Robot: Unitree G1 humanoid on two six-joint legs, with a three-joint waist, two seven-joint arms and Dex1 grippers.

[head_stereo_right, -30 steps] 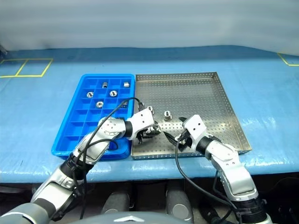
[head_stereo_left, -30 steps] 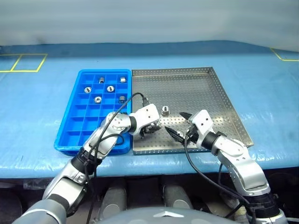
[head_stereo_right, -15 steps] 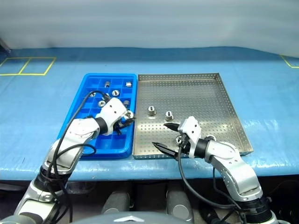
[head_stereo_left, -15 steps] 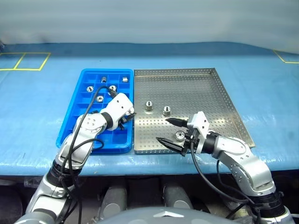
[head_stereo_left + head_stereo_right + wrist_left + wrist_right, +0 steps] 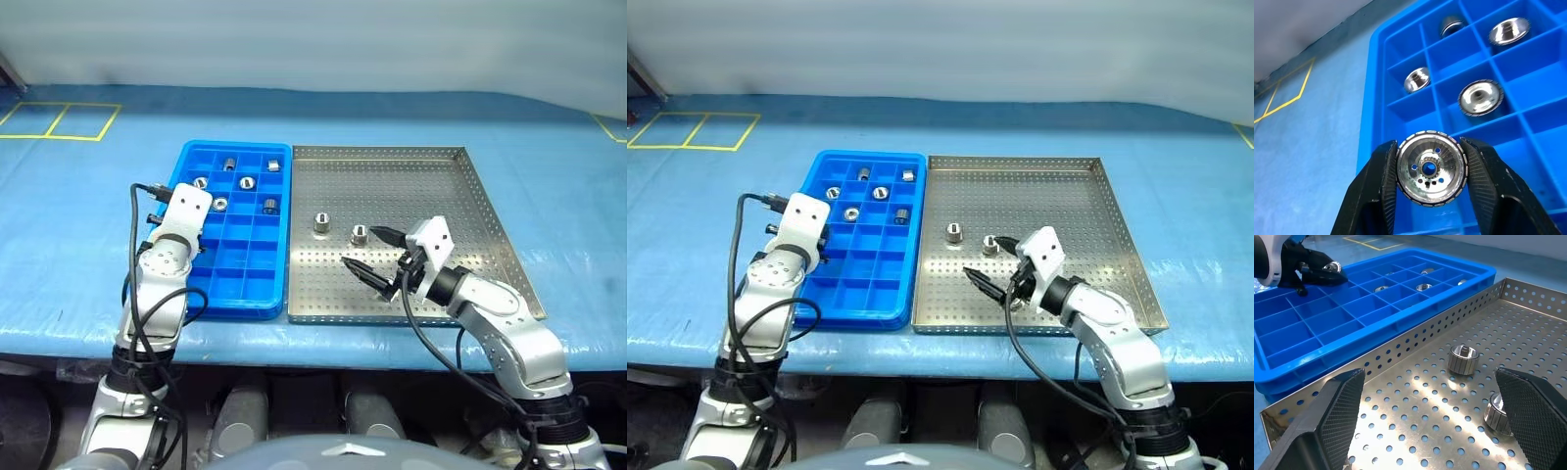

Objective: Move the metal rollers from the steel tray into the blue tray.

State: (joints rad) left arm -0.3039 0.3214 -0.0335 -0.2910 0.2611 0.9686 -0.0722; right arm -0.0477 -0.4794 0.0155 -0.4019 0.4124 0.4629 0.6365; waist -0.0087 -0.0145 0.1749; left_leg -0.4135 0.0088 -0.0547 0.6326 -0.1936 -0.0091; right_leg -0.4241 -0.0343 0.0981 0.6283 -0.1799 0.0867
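Blue-covered bench (image 5: 78, 225). Left pincer (image 5: 1430, 169) grips a roller (image 5: 1431, 169) over the blue tray (image 5: 186, 300), frame left; next, release into an empty compartment. Right pincer (image 5: 370, 257) gapes over the steel tray (image 5: 490, 225).

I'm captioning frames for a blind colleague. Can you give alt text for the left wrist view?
The left claw grips a roller end-on between two black fingers, above the blue tray. Four more rollers sit in compartments beyond.
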